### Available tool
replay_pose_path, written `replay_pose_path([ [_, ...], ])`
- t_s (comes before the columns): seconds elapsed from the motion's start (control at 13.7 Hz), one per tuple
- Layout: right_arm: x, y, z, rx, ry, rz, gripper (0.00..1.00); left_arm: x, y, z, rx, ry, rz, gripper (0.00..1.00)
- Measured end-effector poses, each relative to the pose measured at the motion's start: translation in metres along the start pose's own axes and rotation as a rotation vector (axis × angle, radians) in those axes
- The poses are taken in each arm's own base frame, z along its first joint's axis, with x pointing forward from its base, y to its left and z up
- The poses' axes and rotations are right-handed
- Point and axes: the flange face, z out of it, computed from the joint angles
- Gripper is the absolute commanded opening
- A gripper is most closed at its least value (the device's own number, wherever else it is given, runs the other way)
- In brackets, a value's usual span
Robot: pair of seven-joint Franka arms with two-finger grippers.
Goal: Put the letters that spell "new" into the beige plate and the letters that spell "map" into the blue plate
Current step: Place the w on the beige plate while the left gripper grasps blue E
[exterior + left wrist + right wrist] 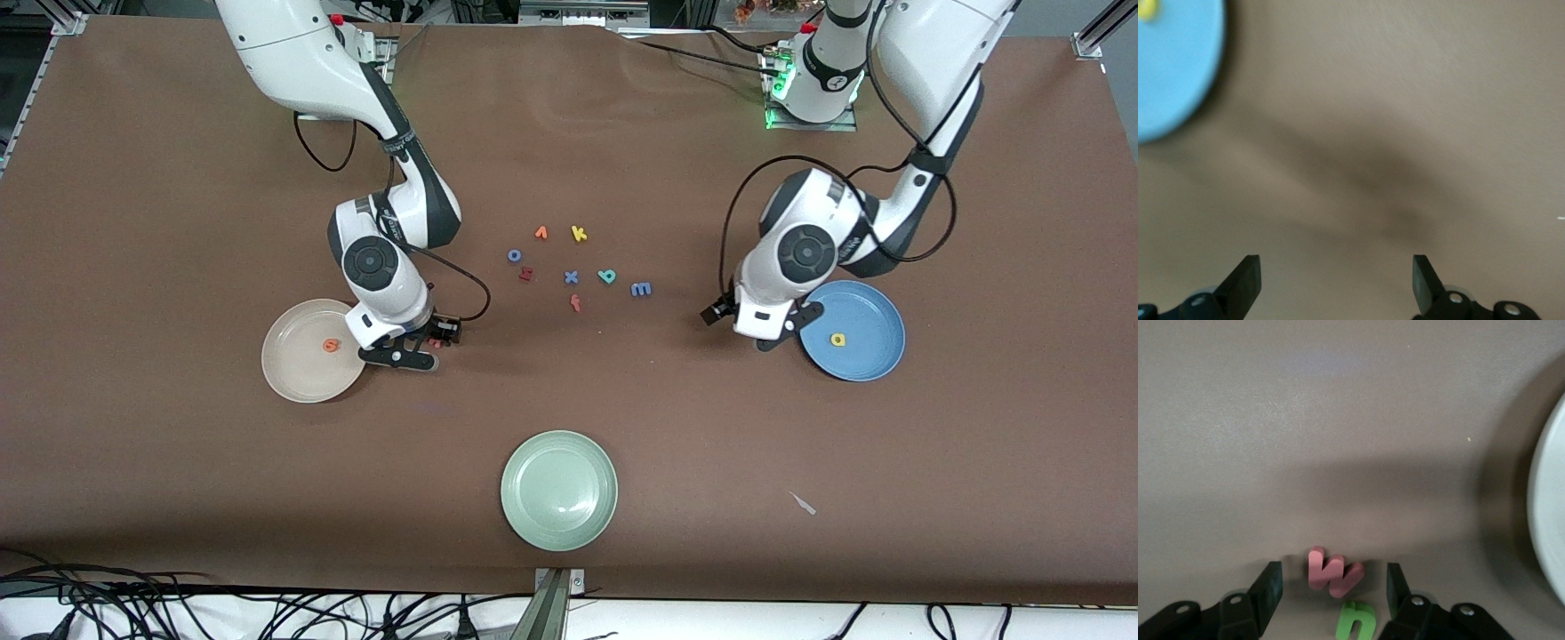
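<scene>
We saw the right end effector part-open around the pinkish-red foam w, green foam n beside; the left end effector stood wide, empty.

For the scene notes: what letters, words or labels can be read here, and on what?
"e": orange letter in the beige plate.
"a": yellow letter in the blue plate.
"w", "n": between the right gripper's fingers.
"k", "x", "m": on the table.
Arm markings: unreadable.

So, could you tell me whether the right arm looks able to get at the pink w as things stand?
Probably yes. The right gripper is low over the table beside the beige plate, its fingers apart, with the pink w between them. Only the green n sits close by.
</scene>
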Motion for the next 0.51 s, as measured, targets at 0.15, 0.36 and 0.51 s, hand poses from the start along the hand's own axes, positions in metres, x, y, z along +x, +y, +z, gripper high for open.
replay_pose_path([
  [0.15, -0.001, -0.002, 0.001, 0.000, 0.002, -0.003, 0.66, -0.024, 0.012, 0.014, -0.051, 0.002, -0.120, 1.00],
  [0.36, -0.003, -0.003, 0.004, -0.001, 0.000, -0.007, 0.61, -0.060, 0.031, 0.022, -0.086, -0.003, -0.336, 1.00],
  [0.51, -0.003, -0.003, 0.006, -0.003, -0.001, -0.007, 0.57, -0.081, 0.039, 0.024, -0.088, -0.007, -0.466, 1.00],
])
